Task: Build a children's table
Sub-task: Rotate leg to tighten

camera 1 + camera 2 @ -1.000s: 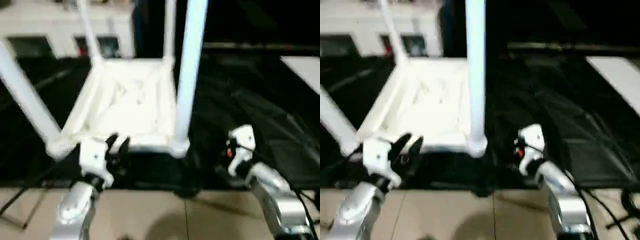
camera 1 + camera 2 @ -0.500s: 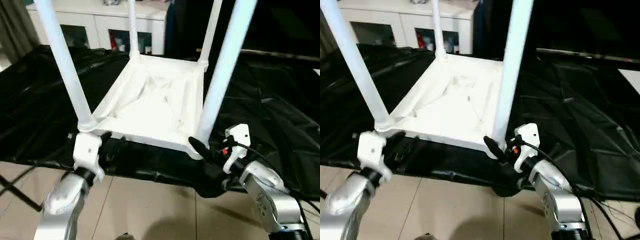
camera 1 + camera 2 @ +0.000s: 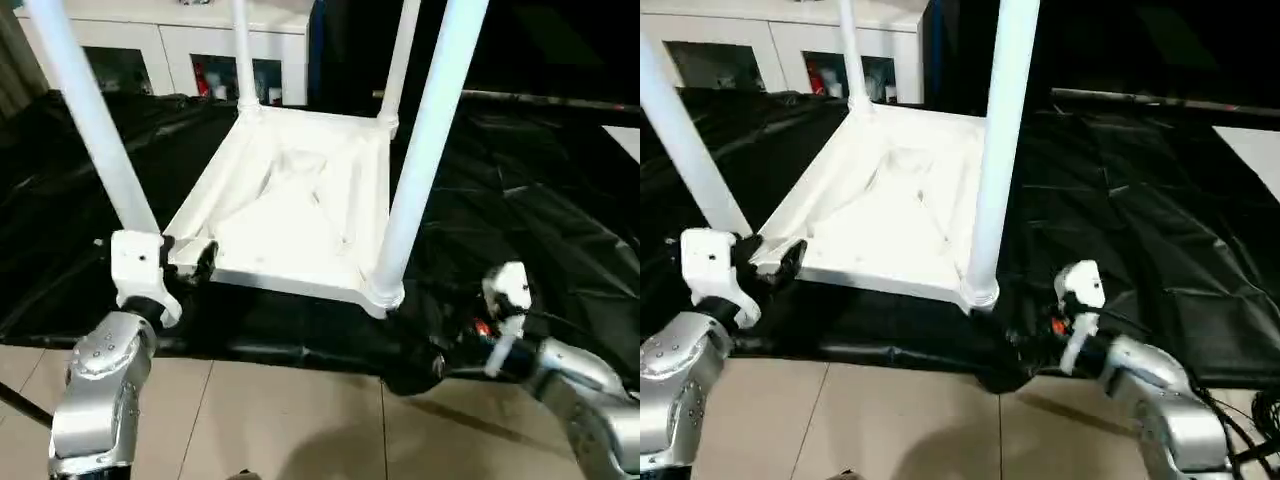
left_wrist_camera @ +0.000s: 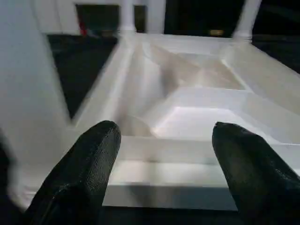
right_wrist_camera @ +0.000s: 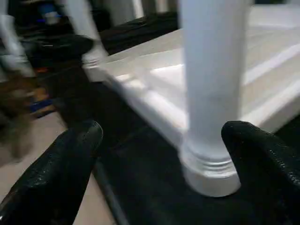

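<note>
The children's table stands upside down on the black-draped work table. Its white ribbed tabletop [image 3: 290, 200] lies flat, and four white legs rise from the corner sockets: near-left leg [image 3: 95, 130], near-right leg [image 3: 420, 170], and two far legs [image 3: 243, 55] [image 3: 400, 60]. My left gripper [image 4: 165, 132] is at the near-left corner [image 3: 200, 262], open, its fingers [image 4: 93, 159] spread before the tabletop's near rim with nothing between them. My right gripper [image 5: 164, 131] is open in front of the near-right leg's base [image 5: 208, 173], its white wrist block [image 3: 505, 290] off to the right of that corner.
The black cloth [image 3: 530, 200] covers the work table and hangs over its near edge. Beige tiled floor [image 3: 300, 420] lies below my forearms. A white cabinet [image 3: 190, 40] stands behind. Cables [image 3: 1250, 420] trail at lower right.
The camera has shifted. My left gripper's fingers have spread apart at the near-left corner. My right gripper has drawn back to the right, away from the near-right leg's base, and opened wider.
</note>
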